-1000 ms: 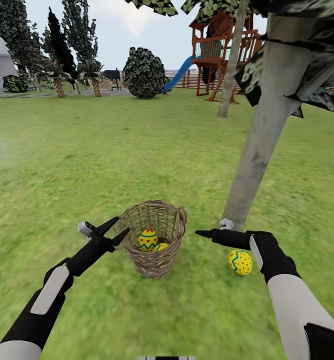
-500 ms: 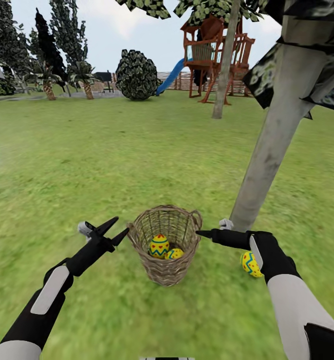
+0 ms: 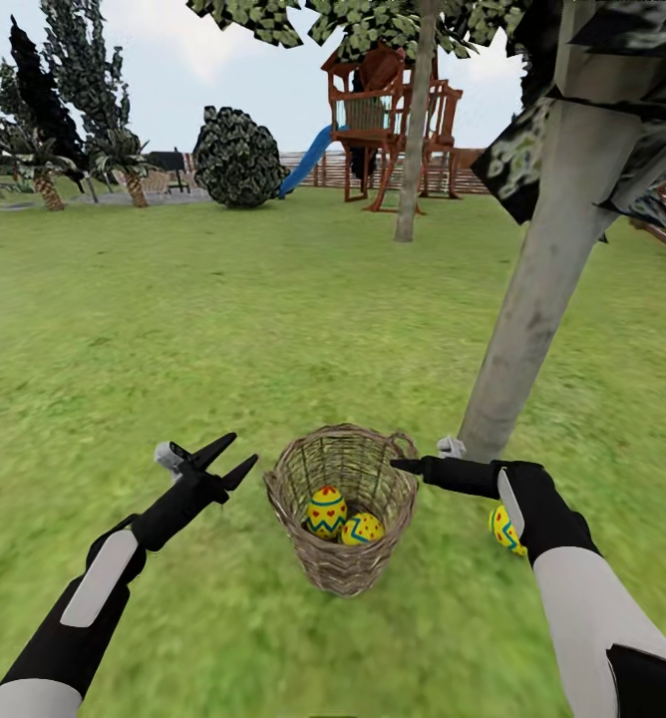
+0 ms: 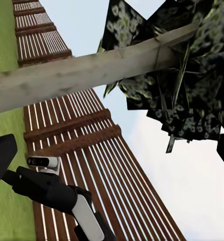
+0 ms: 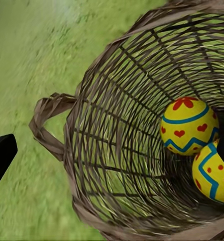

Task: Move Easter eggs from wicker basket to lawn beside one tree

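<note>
While the view has slid left | two eggs (image 3: 344,518) are seen in the wicker basket (image 3: 345,568) | one egg (image 3: 502,527) is laid by the tree (image 3: 532,299) | left pincer (image 3: 235,458) spread, right pincer (image 3: 413,463) unclear | two more to be lifted out.

Wicker basket (image 3: 345,519) holds 2 eggs (image 3: 344,519) beside tree (image 3: 542,289).

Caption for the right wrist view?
Two yellow painted eggs lying inside the round tan woven wicker basket standing on green grass.
</note>
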Controlling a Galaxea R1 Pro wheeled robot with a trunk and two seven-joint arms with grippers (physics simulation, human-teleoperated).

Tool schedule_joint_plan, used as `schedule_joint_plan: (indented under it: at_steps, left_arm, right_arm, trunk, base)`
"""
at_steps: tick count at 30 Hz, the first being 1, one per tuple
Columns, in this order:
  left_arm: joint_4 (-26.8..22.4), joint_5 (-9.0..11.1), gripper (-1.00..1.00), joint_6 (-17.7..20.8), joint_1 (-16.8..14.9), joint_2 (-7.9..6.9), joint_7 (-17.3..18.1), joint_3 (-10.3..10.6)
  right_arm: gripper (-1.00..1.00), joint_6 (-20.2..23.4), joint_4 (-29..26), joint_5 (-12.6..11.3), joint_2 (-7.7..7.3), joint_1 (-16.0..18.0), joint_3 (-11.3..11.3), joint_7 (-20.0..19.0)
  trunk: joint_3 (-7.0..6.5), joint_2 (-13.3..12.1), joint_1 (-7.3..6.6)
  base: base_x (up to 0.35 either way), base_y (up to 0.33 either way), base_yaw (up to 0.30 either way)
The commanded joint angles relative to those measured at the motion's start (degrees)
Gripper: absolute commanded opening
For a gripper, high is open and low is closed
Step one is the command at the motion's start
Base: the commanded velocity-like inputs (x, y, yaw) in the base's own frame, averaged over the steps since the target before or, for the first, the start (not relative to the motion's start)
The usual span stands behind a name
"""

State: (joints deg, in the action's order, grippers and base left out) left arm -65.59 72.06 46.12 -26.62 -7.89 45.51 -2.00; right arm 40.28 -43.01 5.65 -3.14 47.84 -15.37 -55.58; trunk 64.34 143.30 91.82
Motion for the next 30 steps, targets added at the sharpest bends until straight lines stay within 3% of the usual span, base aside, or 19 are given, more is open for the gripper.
schedule_joint_plan:
  at_steps: [1,10,17,26,30]
  left_arm:
    - [0.0,0.2,1.00,0.3,0.0,-0.01,0.1,0.0]
    - [0.0,0.2,1.00,0.3,0.0,-0.02,0.1,0.0]
    - [0.0,0.2,1.00,0.3,0.0,-0.02,0.1,0.0]
    - [0.0,0.2,1.00,0.1,0.0,-0.02,0.1,0.1]
    - [0.0,0.2,1.00,0.1,0.0,-0.02,0.1,0.1]
  right_arm:
    - [1.00,0.3,-0.1,0.6,0.06,0.1,-0.3,-0.5]
    - [1.00,0.3,0.0,1.2,0.15,0.1,-0.2,0.0]
    - [1.00,0.3,0.0,1.0,0.44,0.1,-0.1,7.7]
    - [1.00,0.3,0.3,1.0,0.88,0.1,0.0,9.6]
    - [1.00,0.3,0.5,2.0,3.19,0.1,1.9,13.7]
  trunk:
    - [-0.02,0.0,0.01]
    - [-0.63,0.0,0.01]
    - [-0.94,0.0,0.01]
    - [-0.95,0.0,0.01]
    - [-0.95,0.0,0.01]
  base:
    - [0.159,0.324,-0.205]
    - [0.159,0.324,-0.205]
    - [0.167,0.314,-0.138]
    - [0.033,0.037,-0.004]
    - [0.000,0.000,0.000]
